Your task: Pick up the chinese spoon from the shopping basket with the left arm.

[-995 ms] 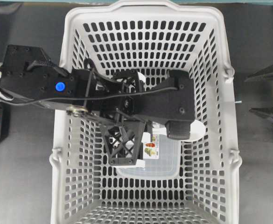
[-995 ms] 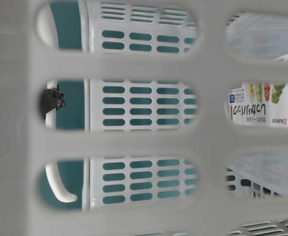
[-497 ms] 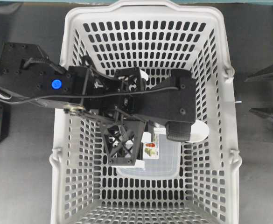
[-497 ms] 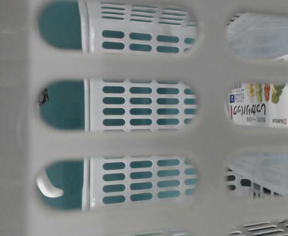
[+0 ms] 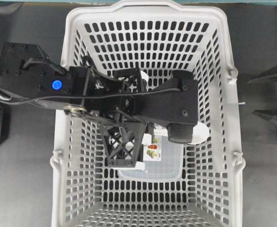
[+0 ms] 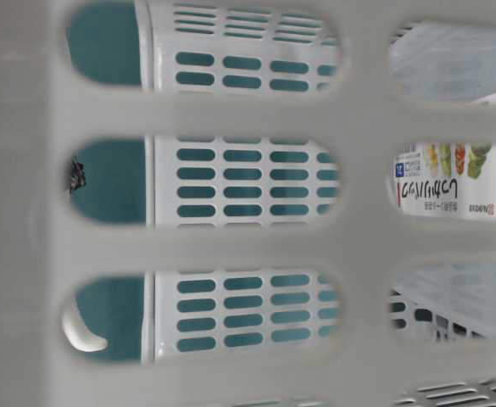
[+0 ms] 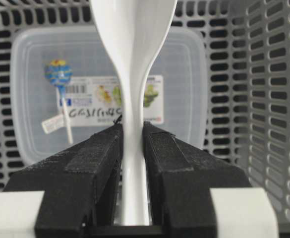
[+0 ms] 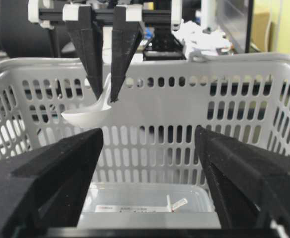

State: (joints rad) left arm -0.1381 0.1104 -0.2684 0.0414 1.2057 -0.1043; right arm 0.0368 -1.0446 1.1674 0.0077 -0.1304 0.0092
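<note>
**White spoon clamped in the left gripper above the basket floor**

The glossy white chinese spoon [image 7: 133,89], with its deep oval bowl and short straight handle, hangs inside the large light-grey slotted plastic shopping basket [image 5: 214,85], lifted off its floor. The black lattice-patterned left gripper [image 7: 133,144] has its two padded fingers [image 7: 100,153] pressed against either side of the handle, and the bowl juts out beyond the fingertips. From the right wrist view the spoon's bowl [image 8: 85,115] sits below the narrow fingertips, level with the upper rows of wall slots. The black left arm [image 5: 39,82], marked with a blue round dot, reaches in over the basket's left rim.

Beneath the spoon, on the basket floor, lies a clear lidded plastic container [image 7: 30,99] with a paper label, and a blue-headed lollipop [image 7: 58,79] lies on its lid.

The black right gripper [image 8: 149,148] stands outside the basket with its jaws spread wide, holding nothing.
</note>
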